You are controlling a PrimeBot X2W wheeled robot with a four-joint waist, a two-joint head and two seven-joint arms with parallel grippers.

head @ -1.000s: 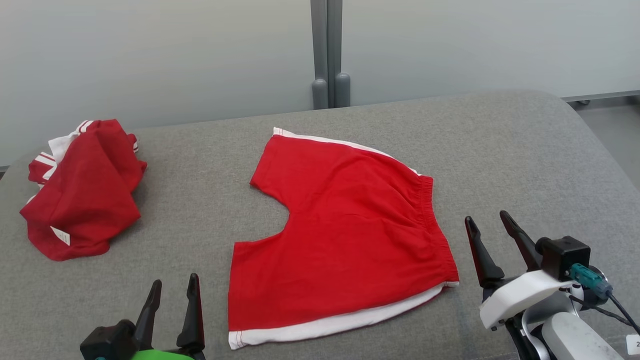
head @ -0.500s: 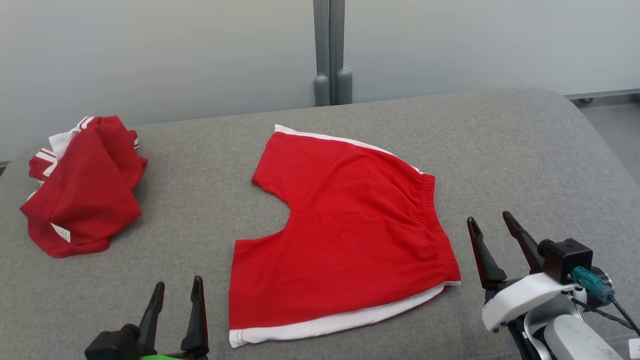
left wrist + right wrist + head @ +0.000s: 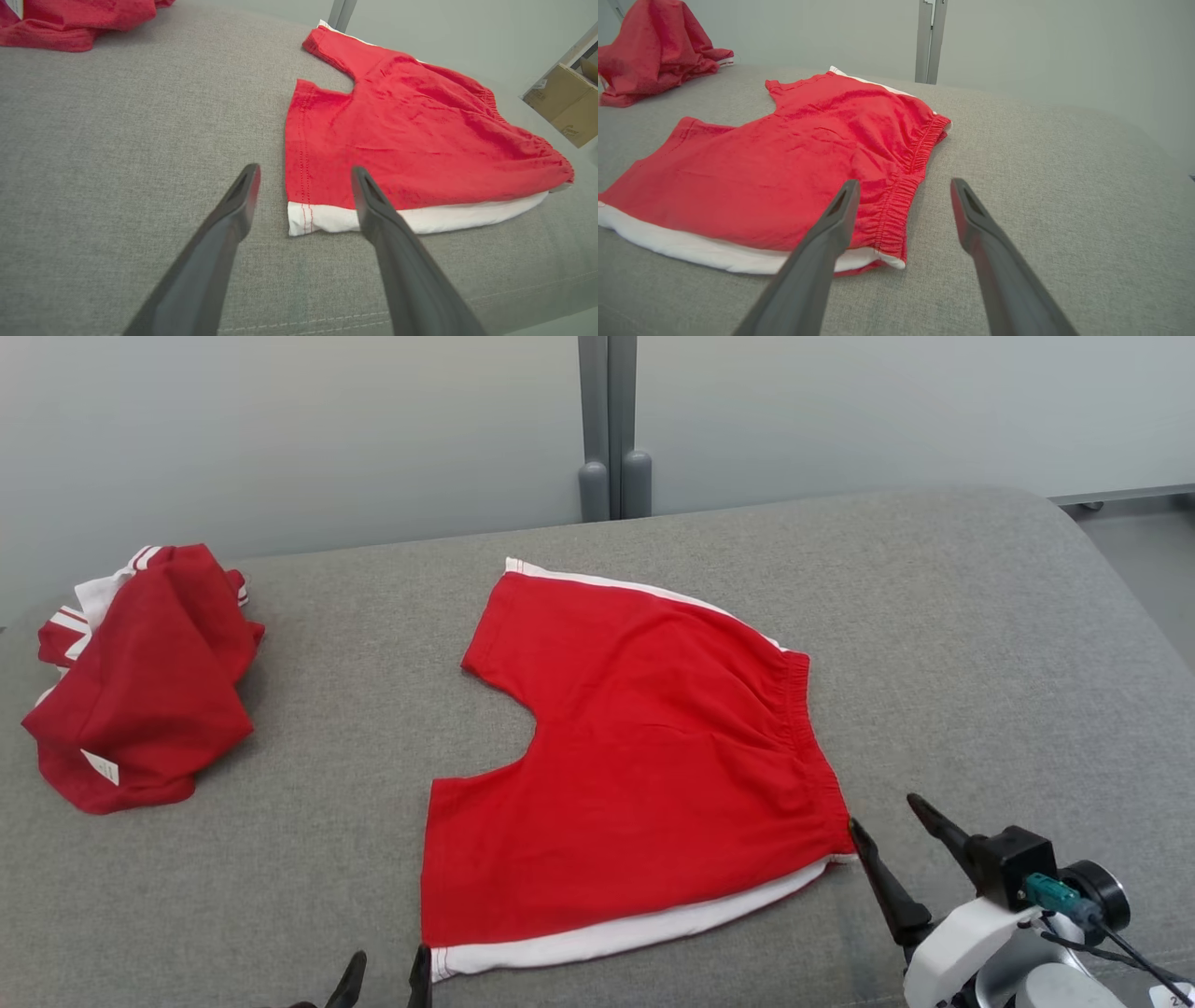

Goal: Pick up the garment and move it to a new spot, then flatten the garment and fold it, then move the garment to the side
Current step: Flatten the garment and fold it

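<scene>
The left gripper (image 3: 304, 170) is held with jaws released and empty, the white hem corner of the shorts (image 3: 397, 130) lying between them. The right gripper (image 3: 904, 183), likewise released, straddles the waistband corner. The shorts are spread flat on the counter (image 3: 934, 616), so both near corners are presented, seemingly for folding. A crumpled heap (image 3: 140, 691) is left well beyond the left jaws.

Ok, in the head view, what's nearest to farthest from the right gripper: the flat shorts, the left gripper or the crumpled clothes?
1. Flat shorts: waistband corner right beside the right gripper.
2. Left gripper: past the shorts' leg hem, lower left.
3. Crumpled clothes: far left of the grey surface.
</scene>
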